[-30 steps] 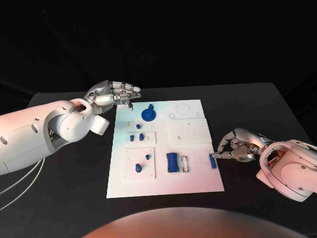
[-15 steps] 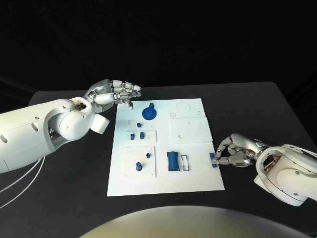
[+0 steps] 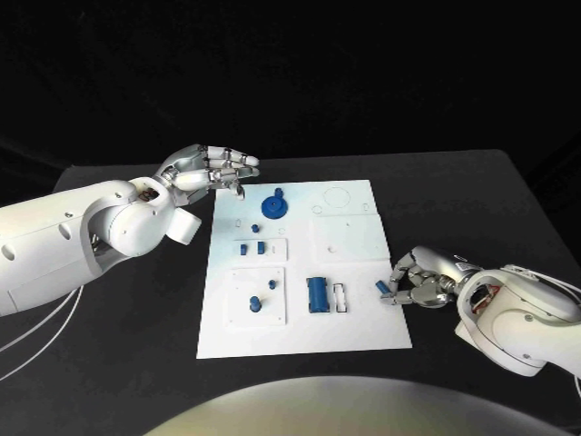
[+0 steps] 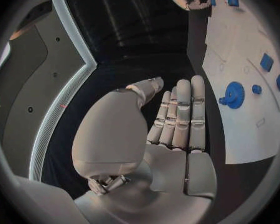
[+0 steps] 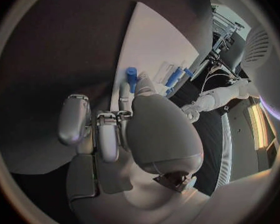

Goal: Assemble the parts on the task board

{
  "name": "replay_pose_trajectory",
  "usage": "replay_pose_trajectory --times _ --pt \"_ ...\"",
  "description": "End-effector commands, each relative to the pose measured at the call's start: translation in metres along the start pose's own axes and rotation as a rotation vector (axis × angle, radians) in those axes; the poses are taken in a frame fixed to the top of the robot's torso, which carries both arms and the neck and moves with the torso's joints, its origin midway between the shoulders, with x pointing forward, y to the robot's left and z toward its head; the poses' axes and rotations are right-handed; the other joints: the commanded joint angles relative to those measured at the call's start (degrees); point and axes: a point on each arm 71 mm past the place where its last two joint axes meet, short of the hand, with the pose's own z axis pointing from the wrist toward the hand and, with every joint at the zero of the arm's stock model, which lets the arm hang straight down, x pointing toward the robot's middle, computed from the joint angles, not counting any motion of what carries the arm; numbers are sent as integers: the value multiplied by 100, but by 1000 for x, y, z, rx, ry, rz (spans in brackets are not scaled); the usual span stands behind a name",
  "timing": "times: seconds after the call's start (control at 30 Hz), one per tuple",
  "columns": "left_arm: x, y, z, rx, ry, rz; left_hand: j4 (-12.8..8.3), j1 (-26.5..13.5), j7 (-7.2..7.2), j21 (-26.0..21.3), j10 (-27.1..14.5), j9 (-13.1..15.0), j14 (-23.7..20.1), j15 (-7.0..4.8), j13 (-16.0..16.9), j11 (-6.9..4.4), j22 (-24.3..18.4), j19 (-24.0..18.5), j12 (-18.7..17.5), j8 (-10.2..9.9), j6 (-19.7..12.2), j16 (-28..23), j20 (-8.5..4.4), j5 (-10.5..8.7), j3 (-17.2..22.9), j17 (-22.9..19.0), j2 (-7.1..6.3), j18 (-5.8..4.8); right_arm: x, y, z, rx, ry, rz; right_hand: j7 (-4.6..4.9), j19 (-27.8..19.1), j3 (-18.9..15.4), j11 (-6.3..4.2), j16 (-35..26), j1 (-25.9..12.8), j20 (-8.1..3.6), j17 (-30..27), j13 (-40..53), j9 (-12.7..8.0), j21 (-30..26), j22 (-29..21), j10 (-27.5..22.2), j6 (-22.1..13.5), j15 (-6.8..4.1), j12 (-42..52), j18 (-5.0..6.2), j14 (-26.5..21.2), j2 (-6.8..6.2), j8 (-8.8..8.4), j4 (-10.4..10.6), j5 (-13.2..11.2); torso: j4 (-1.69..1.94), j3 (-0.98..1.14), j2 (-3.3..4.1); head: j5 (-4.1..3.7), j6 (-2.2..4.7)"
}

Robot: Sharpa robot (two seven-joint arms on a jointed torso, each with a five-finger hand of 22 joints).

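The right hand [image 3: 419, 282] pinches a small blue part [image 3: 385, 289] at its fingertips, which may slip sideways if the task board [image 3: 369, 336] is bumped.

honestly not much else going on here, just the black tabletop [image 3: 133, 363] under everything, matte and dark, running out to its far edge against a black backdrop
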Motion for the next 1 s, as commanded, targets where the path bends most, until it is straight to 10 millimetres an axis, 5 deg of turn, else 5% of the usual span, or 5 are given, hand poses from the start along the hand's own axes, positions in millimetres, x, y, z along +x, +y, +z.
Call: replay_pose_trajectory --times 0.03,0.47,0.7,1.0 --pt "2 -1 0 11 19 -7 7 -23 129 -38 -45 6 -12 40 6 4 -7 -4 19 32 -44 -13 45 34 -24 -7 41 83 8 -2 2 12 31 -66 1 24 4 -19 22 151 -16 1200 1153 -47 18 350 391 -8 -9 -36 -105 537 22 -61 -33 -3 4 -2 3 5 1" --pt "3 -1 0 8 20 -7 7 -23 129 -38 -45 6 -12 40 6 4 -7 -4 19 32 -44 -13 45 34 -24 -7 41 83 17 5 10 9 26 -170 -5 24 294 -28 17 564 -29 1187 1147 -90 1 364 384 25 -19 -56 -106 534 37 -171 -7 22 4 -2 -6 33 -5" --pt "3 -1 -1 6 20 -6 7 -23 129 -38 -45 6 -12 40 6 4 -7 -4 19 32 -44 -13 45 34 -24 -7 41 83 18 8 7 10 27 -146 -35 40 947 -62 20 1079 -57 1200 1155 -152 14 401 381 112 -48 -62 -111 537 78 -302 -16 50 -3 -4 -7 35 2" --pt "3 -1 0 5 21 -6 13 -32 126 -47 -55 10 -15 38 10 1 -16 -5 58 61 -51 -6 47 33 -25 -10 50 85 16 17 0 20 49 -35 -45 59 1606 -72 26 902 -68 1226 1174 -99 35 441 397 82 -55 -43 -118 542 24 -332 4 51 -1 -3 -5 23 5"
